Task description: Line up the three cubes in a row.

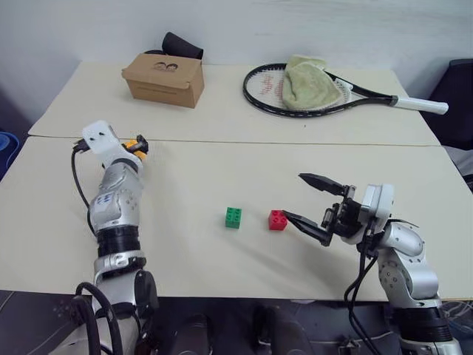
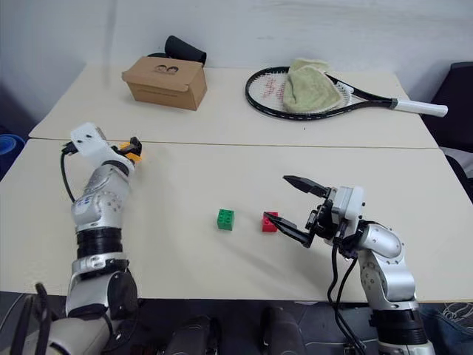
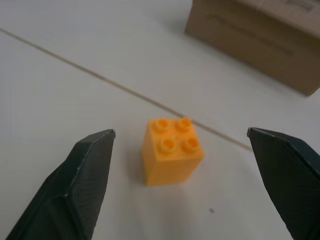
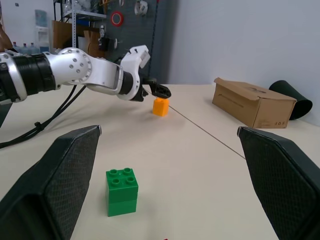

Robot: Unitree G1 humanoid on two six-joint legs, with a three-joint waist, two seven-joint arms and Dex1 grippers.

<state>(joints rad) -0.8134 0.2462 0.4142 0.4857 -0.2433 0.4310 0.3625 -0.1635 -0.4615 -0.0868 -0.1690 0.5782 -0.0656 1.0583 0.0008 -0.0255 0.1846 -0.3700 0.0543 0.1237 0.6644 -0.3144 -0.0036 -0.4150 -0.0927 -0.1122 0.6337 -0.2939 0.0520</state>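
On the desk (image 1: 222,170), the left hand (image 4: 159,93) hung wide open and empty at the orange cube (image 3: 171,150), far out at ten o'clock. The right hand (image 1: 314,201), also open and empty, waited beside the red cube (image 1: 277,220), the green cube (image 1: 233,217) at its nine o'clock. Fetching the orange one was in hand; next, probably, closing squarely on it.

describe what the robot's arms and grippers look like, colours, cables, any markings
Both arms are silver-grey metal with rounded, screw-dotted joint housings and black ribbed bands, and loose black cables run alongside. Each wrist carries a white block. The left gripper and right gripper each have two black tapered fingers with finely textured pads. Small blue markings show on the left forearm.
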